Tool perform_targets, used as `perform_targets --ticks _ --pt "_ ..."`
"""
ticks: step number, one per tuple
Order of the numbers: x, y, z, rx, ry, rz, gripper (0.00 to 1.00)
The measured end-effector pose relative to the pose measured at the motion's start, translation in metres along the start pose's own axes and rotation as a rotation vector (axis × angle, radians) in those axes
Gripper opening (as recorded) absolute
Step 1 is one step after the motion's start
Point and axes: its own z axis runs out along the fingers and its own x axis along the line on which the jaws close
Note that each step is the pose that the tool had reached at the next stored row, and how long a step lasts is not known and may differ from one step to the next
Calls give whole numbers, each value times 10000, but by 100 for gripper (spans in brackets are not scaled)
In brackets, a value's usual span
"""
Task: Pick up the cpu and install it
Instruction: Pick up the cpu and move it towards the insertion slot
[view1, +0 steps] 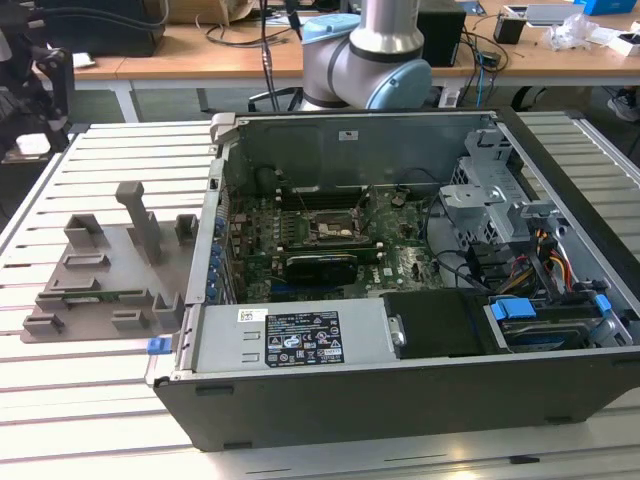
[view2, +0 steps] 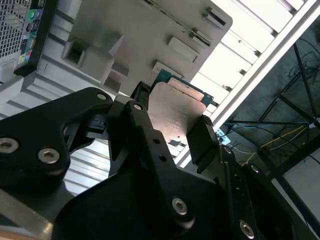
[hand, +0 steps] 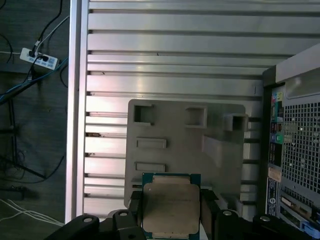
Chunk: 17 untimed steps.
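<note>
So, the gripper's (view2: 172, 127) jaws are clamped on two opposite sides of the cpu (hand: 171, 205), metal top facing the wrist, probably to leave its underside untouched for seating. It hangs clear above one edge of the grey tray (hand: 175, 130) on the slatted table (hand: 175, 50). Further off, the open computer case (view1: 400, 400) sits alongside the tray, black socket frame (view1: 330, 228) waiting.

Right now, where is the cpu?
In the first wrist view the cpu is clamped in the gripper, held over the grey plastic tray on the slatted table, with the computer case beside the tray.
</note>
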Motion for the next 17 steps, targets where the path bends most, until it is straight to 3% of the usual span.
perform_targets --ticks 2,13,17 --pt "-119 -5 -5 0 1 -1 55" --pt "-631 -22 -27 1 7 -2 55" --pt "-895 -31 -38 1 13 -1 55"
